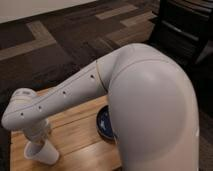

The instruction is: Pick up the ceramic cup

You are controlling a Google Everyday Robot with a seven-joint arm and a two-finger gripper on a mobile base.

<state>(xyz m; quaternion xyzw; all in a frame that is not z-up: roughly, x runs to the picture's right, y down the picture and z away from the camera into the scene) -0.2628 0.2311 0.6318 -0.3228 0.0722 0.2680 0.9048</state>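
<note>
The ceramic cup [44, 153] is small and white and stands at the near left of the wooden table [75, 131]. It looks slightly tilted. My gripper [37, 138] is directly over the cup, reaching down onto its rim from the white wrist above. The gripper's lower part merges with the cup, so the hold is not visible. My white arm [70, 95] runs from the wrist up to the large rounded shell at the right.
A wide dark blue bowl [103, 124] sits on the table to the right of the cup, half hidden behind my arm's shell [150, 105]. Dark patterned carpet lies beyond the table. A black chair or cabinet [185, 30] stands at the far right.
</note>
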